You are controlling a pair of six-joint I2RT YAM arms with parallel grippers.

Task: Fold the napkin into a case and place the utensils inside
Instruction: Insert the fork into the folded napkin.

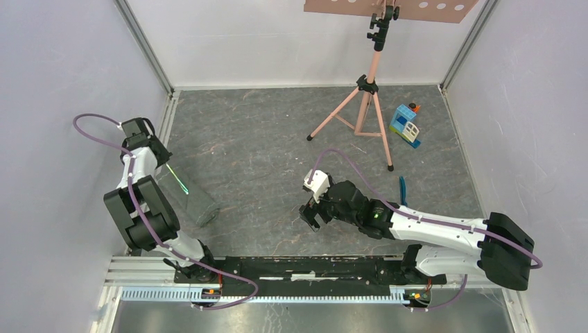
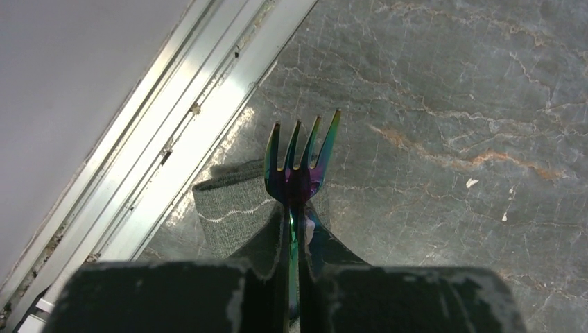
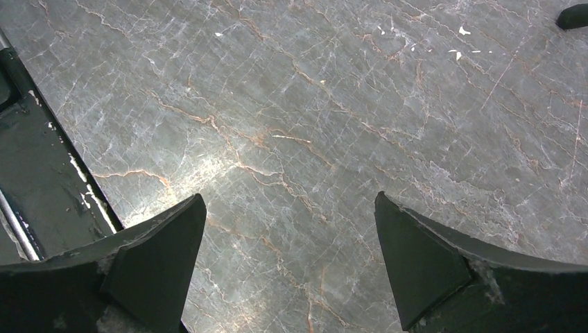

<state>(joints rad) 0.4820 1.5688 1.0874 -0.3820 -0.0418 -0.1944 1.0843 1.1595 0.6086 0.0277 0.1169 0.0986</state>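
My left gripper (image 1: 165, 165) is shut on an iridescent blue-green fork (image 2: 299, 165), tines pointing away, at the left wall. In the left wrist view the gripper (image 2: 297, 232) holds the fork just above the end of the folded dark grey napkin (image 2: 232, 215) with its pale stitched line. In the top view the napkin (image 1: 195, 201) lies folded on the floor beside the left arm, and the fork (image 1: 178, 181) shows as a thin green line over it. A second blue utensil (image 1: 403, 189) lies by the right arm. My right gripper (image 1: 310, 215) is open and empty over bare floor (image 3: 288, 208).
A pink tripod (image 1: 367, 104) stands at the back centre. A blue-and-white toy block house (image 1: 405, 125) sits at the back right. A metal wall rail (image 2: 173, 118) runs close to the napkin's left. A dark foot (image 3: 574, 15) shows at the right wrist view's top corner.
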